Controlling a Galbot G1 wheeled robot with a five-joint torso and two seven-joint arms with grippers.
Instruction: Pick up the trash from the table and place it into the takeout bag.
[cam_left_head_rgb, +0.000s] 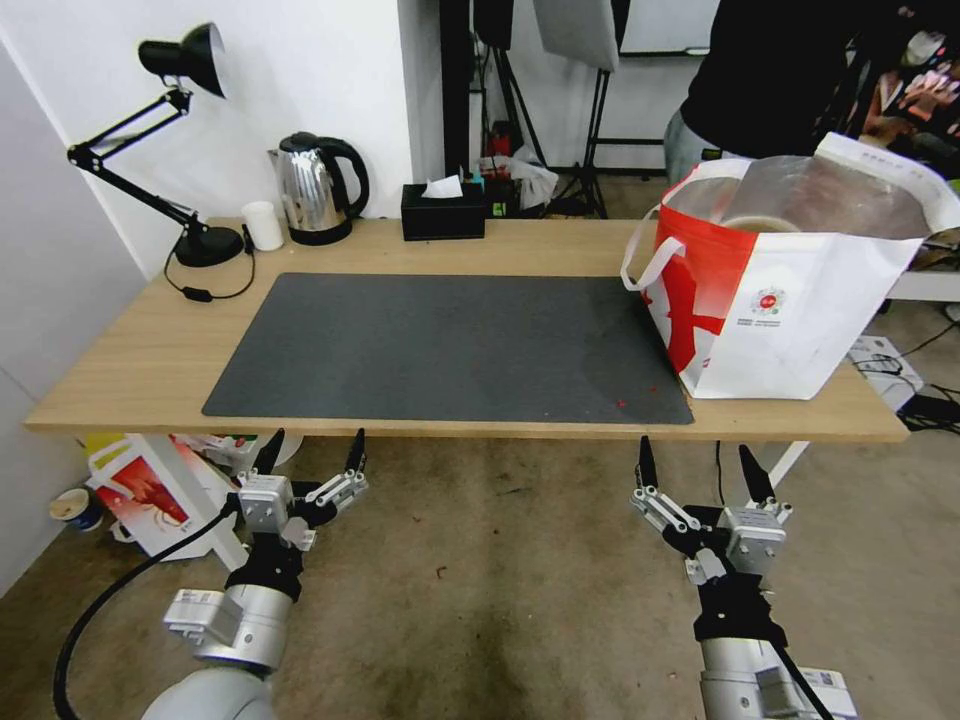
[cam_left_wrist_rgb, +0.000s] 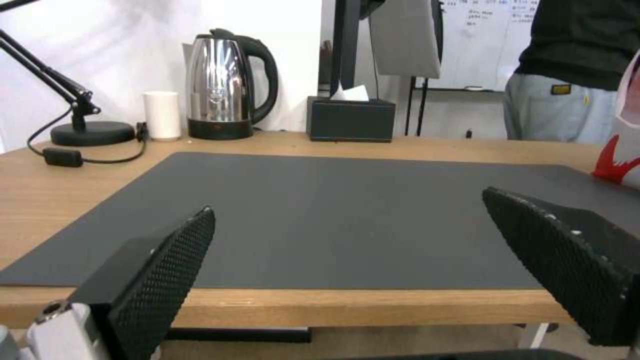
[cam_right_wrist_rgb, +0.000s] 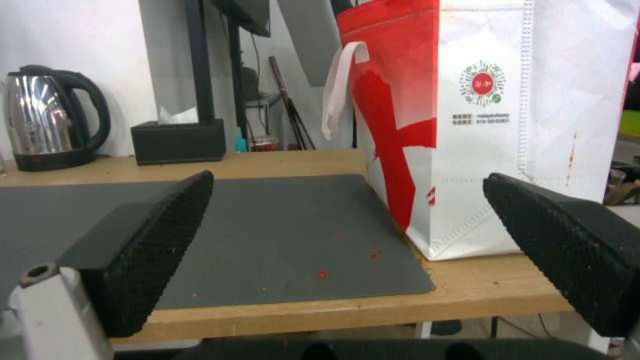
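I am holding my left gripper (cam_left_head_rgb: 313, 450) and right gripper (cam_left_head_rgb: 697, 462) wide open and empty below the table (cam_left_head_rgb: 120, 370) edge. The takeout bag (cam_left_head_rgb: 790, 290) is standing at two o'clock, a tan rim showing inside; judging by that, the bag is still quite full.

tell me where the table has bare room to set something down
The mat is bare from its left edge to the bag, apart from a few red crumbs near its right front corner. The back left is crowded: lamp, cup, kettle, tissue box.
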